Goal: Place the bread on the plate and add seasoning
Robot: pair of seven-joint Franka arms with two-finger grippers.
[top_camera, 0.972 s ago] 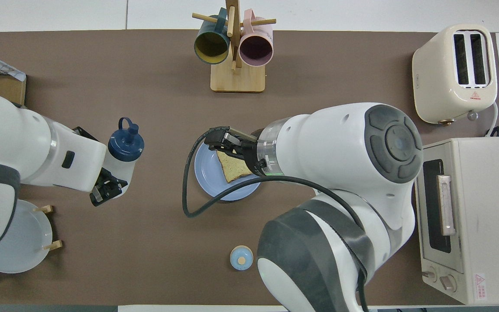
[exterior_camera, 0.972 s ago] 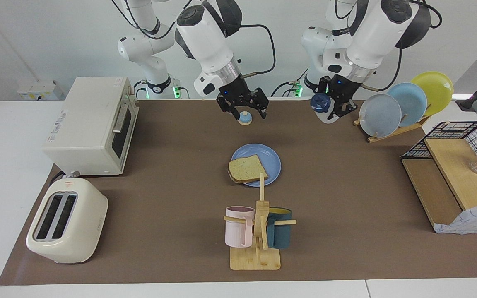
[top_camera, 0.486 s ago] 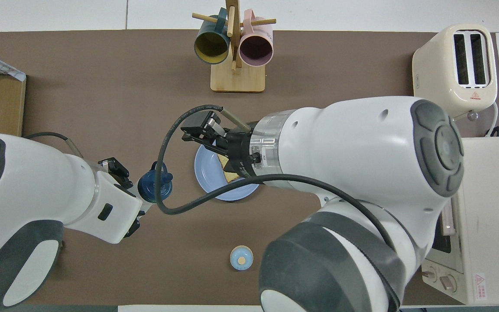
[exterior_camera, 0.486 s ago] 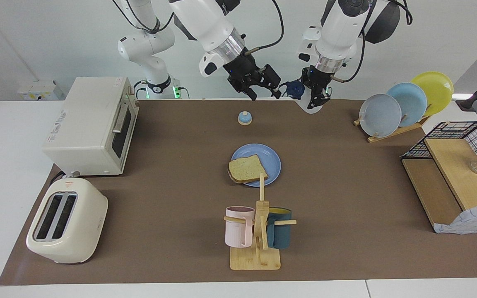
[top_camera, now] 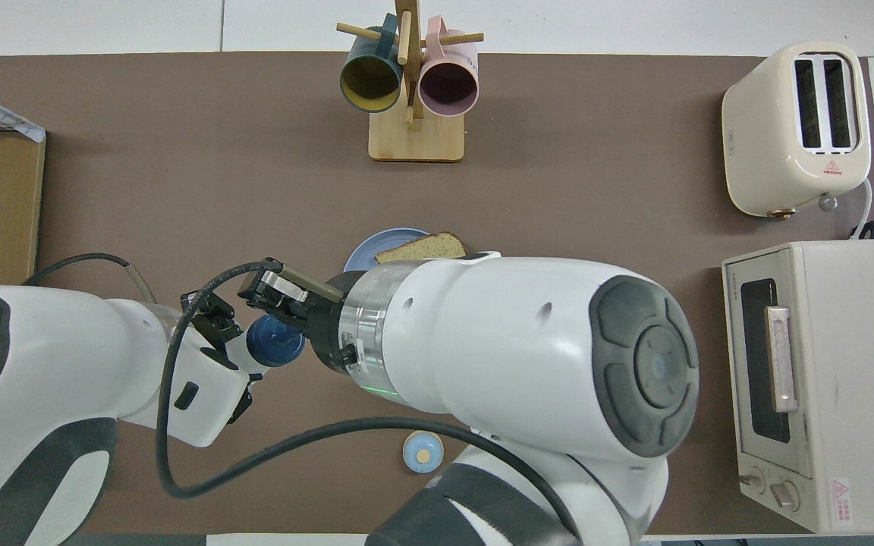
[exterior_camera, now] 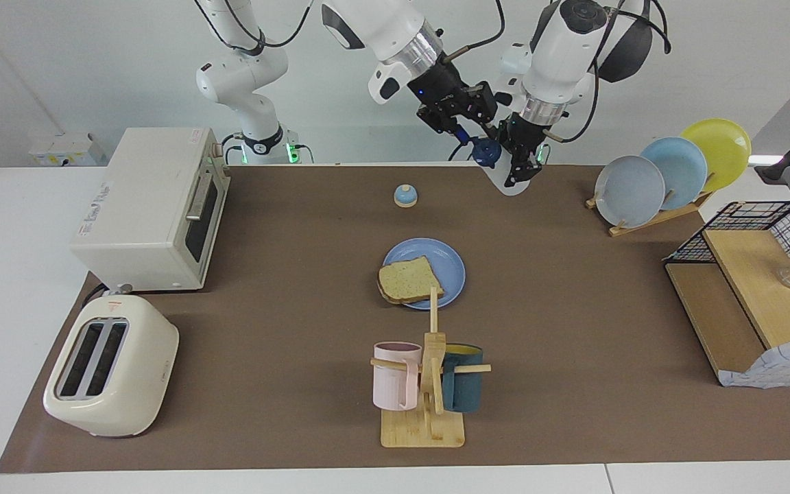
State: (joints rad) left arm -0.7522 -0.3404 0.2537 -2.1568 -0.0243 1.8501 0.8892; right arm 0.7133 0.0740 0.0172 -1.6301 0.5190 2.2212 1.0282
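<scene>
I am holding the seasoning, a small frosted-white translucent plastic bottle (exterior_camera: 503, 173) with a dark navy spouted cap, up in the air in the left gripper (exterior_camera: 522, 159), which is clamped on the bottle's body. A second ago this bottle was hanging higher and toward the plate rack; it is now lowered and brought in over the strip of brown mat between the robots and the round periwinkle-blue plastic plate (exterior_camera: 451, 269).

I am bringing the right gripper (exterior_camera: 465, 116) up to meet it. A second ago it was hanging lower over the plate; it is now raised and sitting just beside the navy cap. Its fingers are narrowing from a wider spread, and I cannot tell whether they are touching the cap yet. In my judgement the two arms are setting up to work the cap or pass the bottle, so seasoning is the step in hand.

Farther from the robots than the small blue-domed knob on a tan base, the plate is lying flat on the mat. The bread, a square toast slice (exterior_camera: 409, 280) with pale tan crumb and brown crust, is resting on it, overhanging the rim toward the toaster. The bread step looks done.
</scene>
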